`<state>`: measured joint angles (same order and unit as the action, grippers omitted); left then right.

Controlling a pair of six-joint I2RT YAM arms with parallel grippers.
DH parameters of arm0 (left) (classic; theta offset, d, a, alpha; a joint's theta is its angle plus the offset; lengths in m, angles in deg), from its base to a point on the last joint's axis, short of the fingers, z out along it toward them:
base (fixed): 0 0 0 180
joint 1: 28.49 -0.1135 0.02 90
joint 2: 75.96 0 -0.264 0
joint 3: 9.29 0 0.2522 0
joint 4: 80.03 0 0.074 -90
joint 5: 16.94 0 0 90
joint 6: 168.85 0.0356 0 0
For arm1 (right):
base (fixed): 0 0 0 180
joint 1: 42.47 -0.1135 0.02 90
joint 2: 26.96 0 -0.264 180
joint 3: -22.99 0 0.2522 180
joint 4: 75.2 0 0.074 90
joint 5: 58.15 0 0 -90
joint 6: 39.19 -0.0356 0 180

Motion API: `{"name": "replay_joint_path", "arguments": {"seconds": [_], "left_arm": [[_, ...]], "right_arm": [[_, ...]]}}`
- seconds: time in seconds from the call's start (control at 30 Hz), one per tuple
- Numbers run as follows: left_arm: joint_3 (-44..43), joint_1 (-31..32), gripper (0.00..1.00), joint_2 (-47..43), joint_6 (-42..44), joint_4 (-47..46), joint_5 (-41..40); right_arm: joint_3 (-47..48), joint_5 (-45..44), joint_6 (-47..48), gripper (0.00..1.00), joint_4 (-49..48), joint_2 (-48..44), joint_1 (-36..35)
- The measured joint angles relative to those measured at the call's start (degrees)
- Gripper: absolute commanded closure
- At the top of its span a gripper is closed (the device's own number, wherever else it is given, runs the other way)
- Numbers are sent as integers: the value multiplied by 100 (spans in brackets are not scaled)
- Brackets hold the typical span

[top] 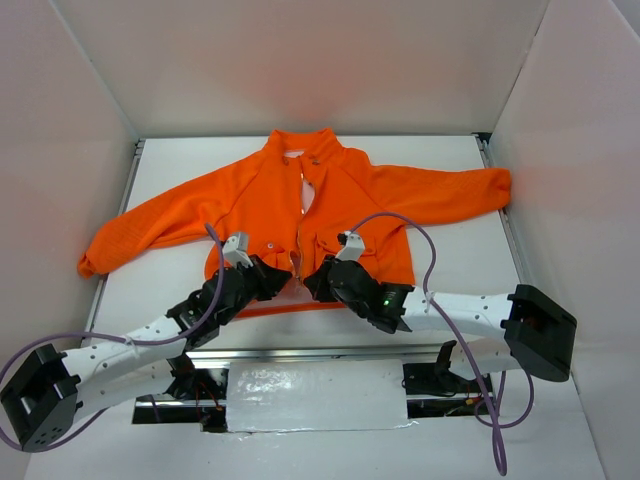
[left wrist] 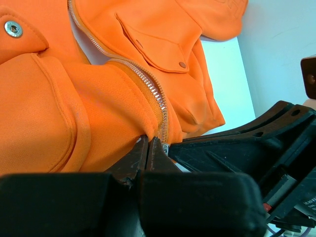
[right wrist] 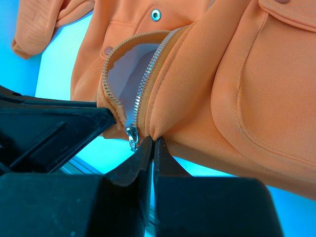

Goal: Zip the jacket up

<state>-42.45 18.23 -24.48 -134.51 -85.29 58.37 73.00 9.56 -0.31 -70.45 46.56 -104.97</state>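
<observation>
top external | jacket (top: pixel 250 200) hem part-hidden | left tool (left wrist: pixel 149 144), right tool (right wrist: pixel 153 144) clamped on it

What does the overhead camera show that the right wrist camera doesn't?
Overhead only: the whole jacket spread flat, sleeves out, collar at the far end, with the left arm and right arm reaching its bottom edge. Right wrist only: the small metal zipper pull dangling at the hem, and the right hand pinched shut on fabric beside it. Both: the orange jacket with its zipper undone.
</observation>
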Motion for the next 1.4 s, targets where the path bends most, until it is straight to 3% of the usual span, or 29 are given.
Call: {"name": "replay_joint_path", "arguments": {"seconds": [1.4], "left_arm": [[0,0,100,42,-7,20,68]], "right_arm": [[2,-46,0,100,-44,92,0]]}}
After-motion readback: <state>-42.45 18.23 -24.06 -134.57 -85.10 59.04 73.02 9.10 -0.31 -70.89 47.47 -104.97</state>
